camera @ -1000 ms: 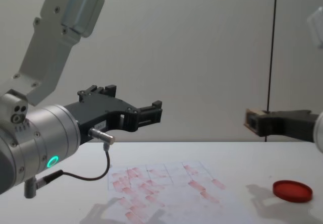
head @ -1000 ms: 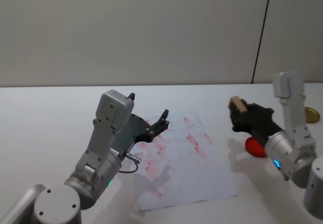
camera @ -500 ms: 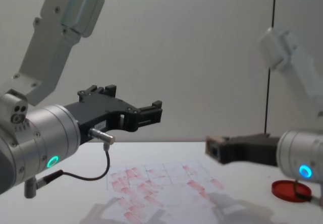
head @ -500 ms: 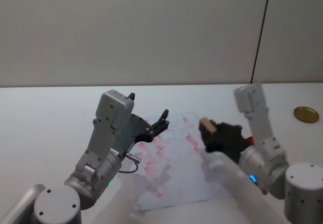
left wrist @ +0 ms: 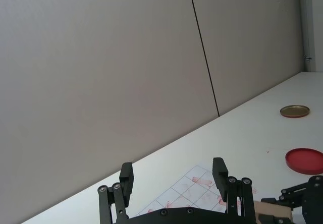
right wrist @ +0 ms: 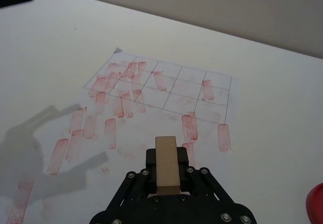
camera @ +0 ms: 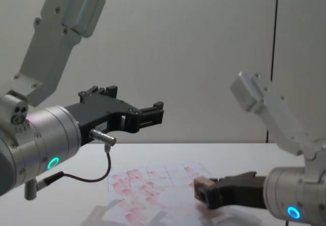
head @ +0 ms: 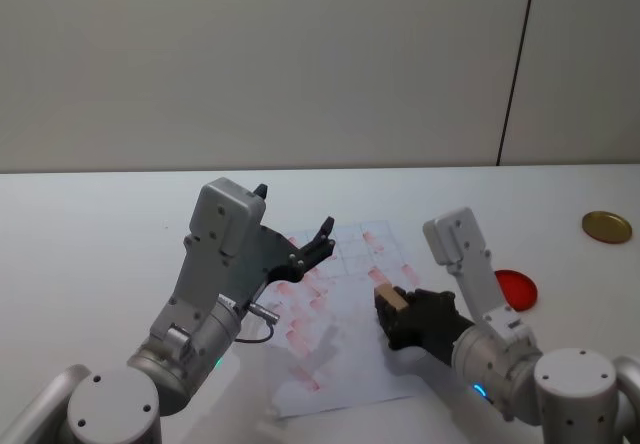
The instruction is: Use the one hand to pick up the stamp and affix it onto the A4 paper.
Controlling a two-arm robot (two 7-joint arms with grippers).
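Jaws of the right gripper [head: 393, 306] were squeezed tight on the stamp [head: 390, 297], a small tan block of wood; in the right wrist view the block stuck out past the black tips; the gripper held the stamp low over the A4 paper [head: 345, 359], above the sheet's right side; I could not tell if the stamp touched the sheet; the paper lay flat on the white table [head: 90, 234]; it had a thin grid and many red stamp marks on it; a round red ink pad [head: 516, 289] sat on the table near the paper's right edge, apart from the gripper; a small gold lid [head: 606, 226] lay farther back and more to the right; the left gripper [head: 296, 212] hung in the air over the paper's left side, with its fingers spread wide apart; a thin black cable [camera: 99, 179] drooped under that arm.
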